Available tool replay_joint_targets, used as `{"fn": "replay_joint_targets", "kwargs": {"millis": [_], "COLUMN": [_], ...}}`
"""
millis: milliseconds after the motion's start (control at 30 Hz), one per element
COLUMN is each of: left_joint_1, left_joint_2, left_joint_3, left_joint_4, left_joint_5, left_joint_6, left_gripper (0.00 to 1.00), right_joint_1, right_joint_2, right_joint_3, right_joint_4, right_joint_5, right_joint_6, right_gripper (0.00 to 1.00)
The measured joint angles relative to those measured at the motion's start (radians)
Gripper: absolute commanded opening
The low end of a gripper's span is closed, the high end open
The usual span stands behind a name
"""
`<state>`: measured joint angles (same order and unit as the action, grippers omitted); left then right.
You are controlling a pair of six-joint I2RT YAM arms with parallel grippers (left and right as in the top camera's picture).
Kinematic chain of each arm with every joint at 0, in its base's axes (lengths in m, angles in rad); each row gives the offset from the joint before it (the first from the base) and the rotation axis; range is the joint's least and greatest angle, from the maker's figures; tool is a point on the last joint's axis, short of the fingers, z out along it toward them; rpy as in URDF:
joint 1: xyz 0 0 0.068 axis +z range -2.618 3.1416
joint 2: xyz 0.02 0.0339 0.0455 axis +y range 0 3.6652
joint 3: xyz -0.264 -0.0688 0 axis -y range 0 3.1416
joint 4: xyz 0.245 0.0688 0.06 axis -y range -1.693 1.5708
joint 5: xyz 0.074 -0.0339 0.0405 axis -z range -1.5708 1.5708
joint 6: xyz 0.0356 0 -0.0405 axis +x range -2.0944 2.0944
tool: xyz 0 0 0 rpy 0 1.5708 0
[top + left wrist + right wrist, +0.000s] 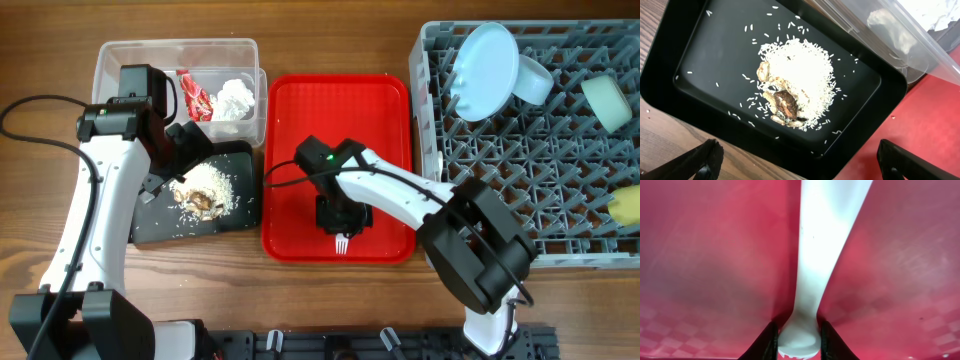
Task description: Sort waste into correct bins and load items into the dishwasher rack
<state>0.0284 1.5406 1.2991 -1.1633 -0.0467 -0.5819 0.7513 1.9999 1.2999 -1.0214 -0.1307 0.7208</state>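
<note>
My right gripper (343, 216) is down on the flat red serving tray (300, 130), shut on the white plastic fork (341, 243). In the right wrist view the fork (815, 245) sits pinched between my fingers (798, 341). My left gripper (188, 148) is open and empty above the black tray (160, 225), which holds white-and-brown food scraps (208, 190). The left wrist view shows the scraps (795, 85) in the black tray (715, 45), with my fingers (802, 167) wide apart. The clear tub (130, 55) holds the red wrapper (194, 96) and the tissue (236, 99). The spoon is out of view.
The grey dishwasher rack (500, 190) at the right holds the pale-blue plate (487, 70) standing on edge, a bowl (533, 82), a second bowl (607, 101) and the yellow cup (626, 205). The clear tub sits beside the black tray.
</note>
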Motion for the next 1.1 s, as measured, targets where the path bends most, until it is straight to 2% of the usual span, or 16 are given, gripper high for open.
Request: {"fn": "replay_joint_targets", "kwargs": {"millis": [100,167,267,367,467,567,600,667,733,767,933,967,1000,1033,1100], "left_joint_1": [0.0,0.0,0.0,0.0,0.0,0.0,0.0,0.0,0.0,0.0,0.0,-0.003,-0.014,-0.029,-0.117], "left_joint_2": [0.0,0.0,0.0,0.0,0.0,0.0,0.0,0.0,0.0,0.0,0.0,0.0,0.0,0.0,0.0], "left_joint_3": [0.0,0.0,0.0,0.0,0.0,0.0,0.0,0.0,0.0,0.0,0.0,0.0,0.0,0.0,0.0], "left_joint_4": [0.0,0.0,0.0,0.0,0.0,0.0,0.0,0.0,0.0,0.0,0.002,0.008,0.043,0.062,0.154], "left_joint_5": [0.0,0.0,0.0,0.003,0.007,0.007,0.007,0.007,0.007,0.007,0.022,0.027,0.05,0.069,0.13], "left_joint_6": [0.0,0.0,0.0,0.0,0.0,0.0,0.0,0.0,0.0,0.0,0.0,0.007,0.039,0.066,0.188], "left_gripper": [1.0,1.0,1.0,1.0,1.0,1.0,1.0,1.0,1.0,1.0,1.0,1.0,1.0,1.0,1.0], "right_joint_1": [-0.042,-0.091,-0.233,-0.389,-0.529,-0.608,-0.615,-0.619,-0.619,-0.619,-0.619,-0.619,-0.619,-0.619,-0.619], "right_joint_2": [-0.033,-0.122,-0.36,-0.484,-0.492,-0.463,-0.45,-0.411,-0.372,-0.364,-0.363,-0.364,-0.369,-0.38,-0.426], "right_joint_3": [-0.001,-0.002,0.0,0.0,0.0,-0.002,-0.006,-0.034,-0.048,-0.049,-0.046,-0.035,-0.004,0.009,0.034], "right_joint_4": [-0.009,-0.02,-0.05,-0.091,-0.13,-0.149,-0.15,-0.15,-0.149,-0.147,-0.134,-0.126,-0.084,-0.042,0.058], "right_joint_5": [0.026,0.042,0.072,0.086,0.14,0.164,0.166,0.166,0.165,0.166,0.166,0.166,0.16,0.139,0.02], "right_joint_6": [-0.057,-0.111,-0.269,-0.443,-0.568,-0.631,-0.641,-0.66,-0.673,-0.674,-0.658,-0.645,-0.623,-0.617,-0.613], "right_gripper": [0.18,0.18,0.19,0.2,0.2,0.21,0.24,0.38,0.44,0.5,0.57,0.7,0.76,0.78,0.97]}}
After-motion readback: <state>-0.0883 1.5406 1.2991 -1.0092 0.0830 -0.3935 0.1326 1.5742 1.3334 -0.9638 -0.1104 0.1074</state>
